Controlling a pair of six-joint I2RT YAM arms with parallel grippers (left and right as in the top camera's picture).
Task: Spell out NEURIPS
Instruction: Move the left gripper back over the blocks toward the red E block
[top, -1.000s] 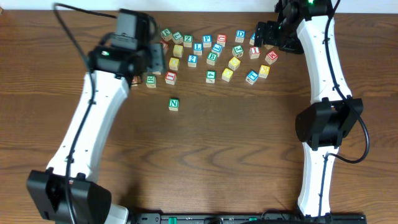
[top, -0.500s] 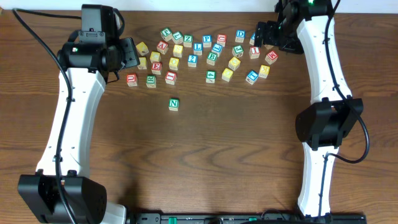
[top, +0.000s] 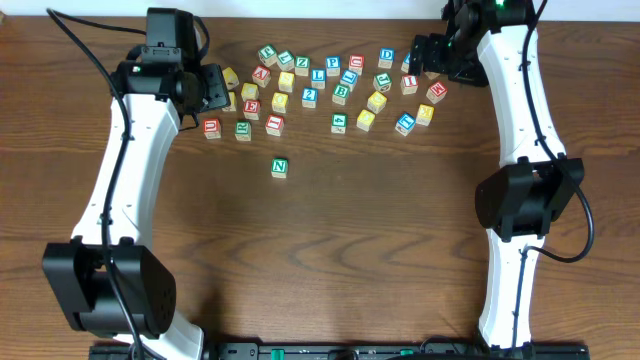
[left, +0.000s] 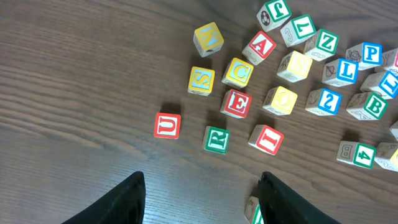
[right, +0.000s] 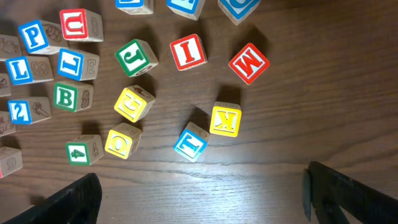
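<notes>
- N cube (top: 279, 167) is sitting alone on the table (top: 350, 250), left of centre in the overhead view, well apart from the pile along the top.
- U cube (left: 167, 125), R cube (left: 216, 139) and I cube (left: 267, 139) are lying in a loose row across the middle of the left wrist view, none touching.
- E cube (left: 236, 103) is sitting just above that row, between the R and the I.
- P cube (left: 371, 54) is lying at the upper right of the left wrist view, just beside a blue L cube (left: 340, 71).
- Jaws of left gripper (left: 202, 202) are standing apart and gripping nothing, with bare wood showing between them. It is hovering at the bottom edge of its view, at the pile's left end in the overhead view.
- Jaws of right gripper (right: 202, 199) are spreading wide and holding nothing, fingers showing at the bottom corners. T cube (right: 191, 142) and K cube (right: 224, 119) are lying above the gap.
</notes>
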